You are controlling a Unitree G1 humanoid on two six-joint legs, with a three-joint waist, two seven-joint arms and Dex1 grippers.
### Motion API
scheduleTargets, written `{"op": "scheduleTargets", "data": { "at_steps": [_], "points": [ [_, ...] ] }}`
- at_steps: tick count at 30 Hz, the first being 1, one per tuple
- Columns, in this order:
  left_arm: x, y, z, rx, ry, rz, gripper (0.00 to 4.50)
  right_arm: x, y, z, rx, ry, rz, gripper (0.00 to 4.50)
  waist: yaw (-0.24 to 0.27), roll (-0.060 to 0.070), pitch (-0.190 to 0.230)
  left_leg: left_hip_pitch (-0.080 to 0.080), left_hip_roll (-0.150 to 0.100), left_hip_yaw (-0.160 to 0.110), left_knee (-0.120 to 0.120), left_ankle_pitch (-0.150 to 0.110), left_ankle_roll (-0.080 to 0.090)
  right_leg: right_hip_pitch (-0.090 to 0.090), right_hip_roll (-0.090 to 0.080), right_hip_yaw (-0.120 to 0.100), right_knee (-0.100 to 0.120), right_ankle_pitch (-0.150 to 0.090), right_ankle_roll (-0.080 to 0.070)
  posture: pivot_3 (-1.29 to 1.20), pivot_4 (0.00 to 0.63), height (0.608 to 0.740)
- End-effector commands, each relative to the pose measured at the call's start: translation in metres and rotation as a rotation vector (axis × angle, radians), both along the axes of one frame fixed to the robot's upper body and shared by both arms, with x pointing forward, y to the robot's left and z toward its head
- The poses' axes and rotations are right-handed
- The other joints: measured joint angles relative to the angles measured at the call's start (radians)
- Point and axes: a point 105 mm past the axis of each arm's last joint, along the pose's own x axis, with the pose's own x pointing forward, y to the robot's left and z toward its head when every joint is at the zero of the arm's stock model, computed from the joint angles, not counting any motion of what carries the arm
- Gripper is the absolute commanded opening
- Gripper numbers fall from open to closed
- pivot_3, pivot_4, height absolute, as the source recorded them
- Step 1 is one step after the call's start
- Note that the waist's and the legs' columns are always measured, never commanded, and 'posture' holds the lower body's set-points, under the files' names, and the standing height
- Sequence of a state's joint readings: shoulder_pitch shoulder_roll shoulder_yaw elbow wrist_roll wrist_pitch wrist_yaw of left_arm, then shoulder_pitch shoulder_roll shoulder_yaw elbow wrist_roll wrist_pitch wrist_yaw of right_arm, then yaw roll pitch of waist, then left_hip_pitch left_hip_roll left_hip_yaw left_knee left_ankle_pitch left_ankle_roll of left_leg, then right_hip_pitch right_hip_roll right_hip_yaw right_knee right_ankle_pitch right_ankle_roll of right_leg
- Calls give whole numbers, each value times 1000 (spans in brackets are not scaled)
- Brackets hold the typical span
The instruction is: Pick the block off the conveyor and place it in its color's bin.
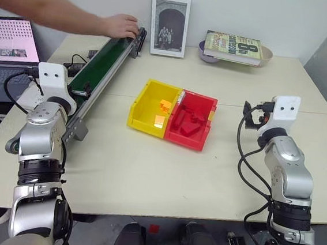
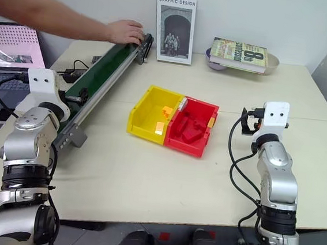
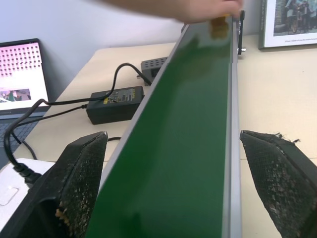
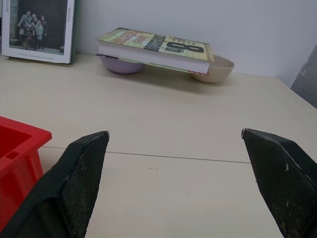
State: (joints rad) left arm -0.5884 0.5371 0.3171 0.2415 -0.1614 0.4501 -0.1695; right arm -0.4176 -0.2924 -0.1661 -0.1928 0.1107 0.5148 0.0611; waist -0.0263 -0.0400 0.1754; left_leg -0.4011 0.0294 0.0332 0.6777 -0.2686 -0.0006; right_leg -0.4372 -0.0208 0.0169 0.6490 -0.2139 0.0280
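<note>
Both pincers (image 3: 173, 188) (image 4: 173, 183) wide, awaiting block (image 3: 218, 27) at conveyor's (image 1: 101, 73) far end; next, grasping near left pincer.

Beige table (image 1: 147, 173), seam running across at right. On it: dark green conveyor (image 1: 101, 73) diagonal at upper left; yellow bin (image 1: 148, 109) & red bin (image 1: 201, 126) touching side by side at centre; "Graphic Design" book (image 1: 169, 20) upright at top centre; two bowls (image 1: 265, 53) under a flat book, upper right; black power brick (image 3: 115, 104) w/ cables beside conveyor.
</note>
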Motion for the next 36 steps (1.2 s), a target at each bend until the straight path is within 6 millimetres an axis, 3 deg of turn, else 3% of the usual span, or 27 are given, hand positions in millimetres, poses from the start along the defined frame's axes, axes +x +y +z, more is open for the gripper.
{"op": "scheduleTargets", "data": {
  "at_steps": [1, 7, 16, 21, 24, 28, 36],
  "points": [
    [1, -3, 20, 14, -62, -22, 4455, -5, -3, 19, -16, -67, -9, 4500, 0, 0, 0, 0, 0, 0, 0, 0, 0, 0, 0, 0, 0, 0, 0, 0, 150, 740],
    [-1, -9, 23, 26, -68, -68, 4455, -5, -5, 24, -25, -76, -8, 4500, 0, 0, 0, 0, 0, 0, 0, 0, 0, 0, 0, 0, 0, 0, 0, 0, 150, 740],
    [-24, -11, 23, -60, -110, -162, 4455, -4, 7, 33, -39, -88, 93, 4500, -1, 0, 0, 0, 0, 0, 0, 0, 0, 0, 0, 0, 0, 0, 0, 0, 150, 740],
    [-28, -6, 22, -65, -111, -144, 4455, -14, 43, 46, -66, -63, 402, 4500, -1, 0, 0, 0, 0, 0, 0, 0, 0, 0, 0, 0, 0, 0, 0, 0, 150, 740],
    [-28, -5, 20, -68, -110, -132, 4455, -41, 82, 62, -67, -48, 762, 4500, -1, 0, 0, 1, 0, 0, 0, 0, 0, 0, 1, 0, 0, 0, 0, 0, 150, 740],
    [-25, -6, 20, -76, -110, -133, 4455, -65, 106, 72, -99, -8, 1020, 4500, 0, 0, 0, 0, 1, -1, 0, 0, 0, 1, 1, -1, -1, 0, 0, 0, 150, 740],
    [-21, -10, 20, -72, -110, -130, 4455, -78, 129, 74, -121, 14, 1177, 4500, 0, 0, 0, 0, 0, -1, 0, 0, 0, 2, 0, -1, -1, 0, 0, 0, 150, 740]
  ]
}}
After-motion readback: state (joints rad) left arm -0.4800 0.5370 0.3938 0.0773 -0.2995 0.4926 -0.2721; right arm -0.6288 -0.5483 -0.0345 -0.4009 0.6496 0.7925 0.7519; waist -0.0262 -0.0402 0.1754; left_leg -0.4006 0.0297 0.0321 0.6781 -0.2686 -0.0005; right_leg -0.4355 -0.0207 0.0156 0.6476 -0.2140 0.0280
